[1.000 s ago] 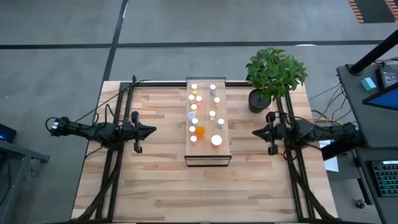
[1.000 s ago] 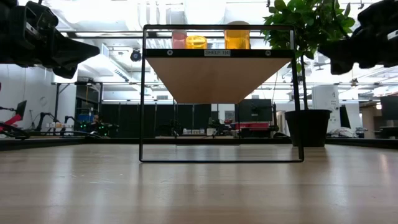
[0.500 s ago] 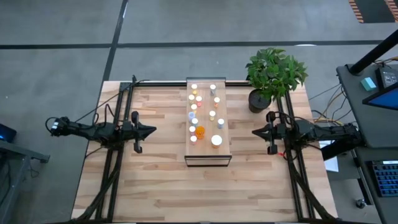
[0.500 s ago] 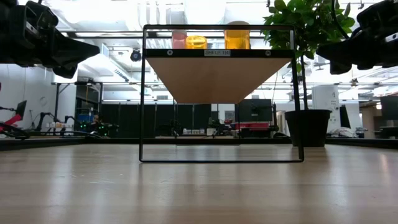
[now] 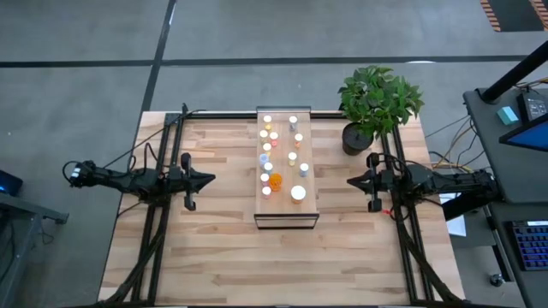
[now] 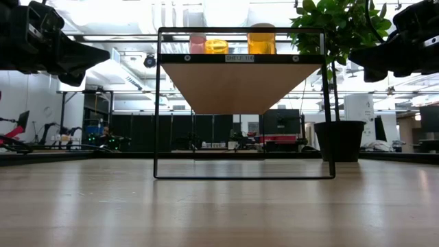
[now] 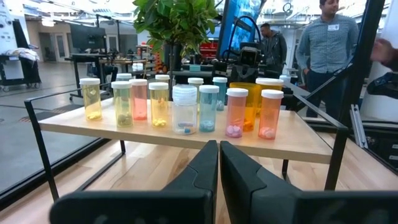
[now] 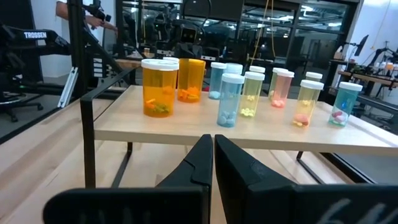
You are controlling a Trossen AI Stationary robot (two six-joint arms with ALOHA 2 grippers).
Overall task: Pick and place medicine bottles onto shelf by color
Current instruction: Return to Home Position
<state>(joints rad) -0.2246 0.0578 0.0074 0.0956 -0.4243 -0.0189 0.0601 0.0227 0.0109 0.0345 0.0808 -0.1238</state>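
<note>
Wood makes up the bench [image 5: 214, 248], and the shelf [image 5: 288, 212] stands in the middle of it, a light board on a thin dark frame. The medicine bottles [image 5: 269, 147] stand upright on the shelf in two loose rows, most with a white cap. You can see through their sides.

The big orange bottle [image 8: 159, 87] has a small heap of pills at its bottom. A second orange bottle [image 8: 191, 79] just beside it has some too. A blue bottle [image 8: 229, 99] near them holds a few pale pills. Seen from the other side, a clear bottle [image 7: 185, 109] with a ridged cap holds one little blue thing. A yellow bottle [image 7: 90, 98] stands at the end of that row. A pink bottle [image 7: 237, 112] has pink pills low down. Each bottle is mostly empty above its pills.

The left claw [image 5: 208, 180] hangs above the bench to the left of the shelf, well apart from it, and points at it. Its two fingers are pressed together and hold nothing. The right claw [image 5: 353, 181] hangs on the other side and also points at the shelf. It is closed too, with nothing in it.

A green plant [image 5: 377, 98] in a dark pot stands on the bench near the right arm. Beyond the bench, a person [image 7: 329, 43] in a grey shirt stands in the room.
</note>
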